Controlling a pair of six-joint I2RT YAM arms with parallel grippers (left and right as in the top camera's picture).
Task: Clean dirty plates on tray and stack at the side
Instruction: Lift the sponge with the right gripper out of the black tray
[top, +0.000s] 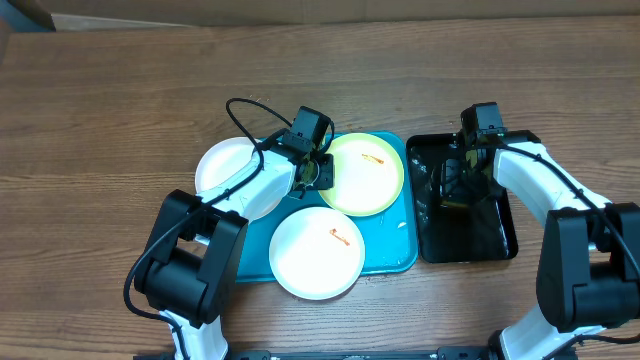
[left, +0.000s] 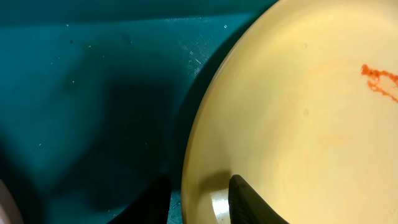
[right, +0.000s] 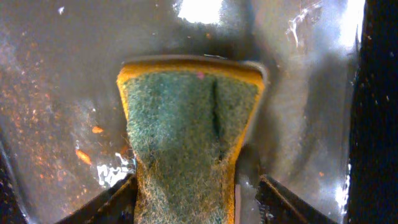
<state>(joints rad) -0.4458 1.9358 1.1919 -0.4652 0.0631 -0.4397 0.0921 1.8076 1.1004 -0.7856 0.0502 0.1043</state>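
Note:
The turquoise tray (top: 395, 255) holds the yellow-green-rimmed plate (top: 370, 180) at its back right, with an orange-red smear. A white smeared plate (top: 316, 252) overhangs the tray's front edge. Another white plate (top: 222, 165) lies at its left edge. My left gripper (top: 322, 170) is part open astride the yellow-green plate's left rim (left: 205, 155), one finger outside over the tray, one inside. My right gripper (top: 455, 182) is in the black tray (top: 500, 240), part open around a yellow sponge with a green scouring face (right: 186, 143).
The black tray's wet floor (right: 56, 93) shows orange specks and glare. Its dark wall (right: 379, 112) rises just to the right of the sponge. Wooden table surrounds both trays.

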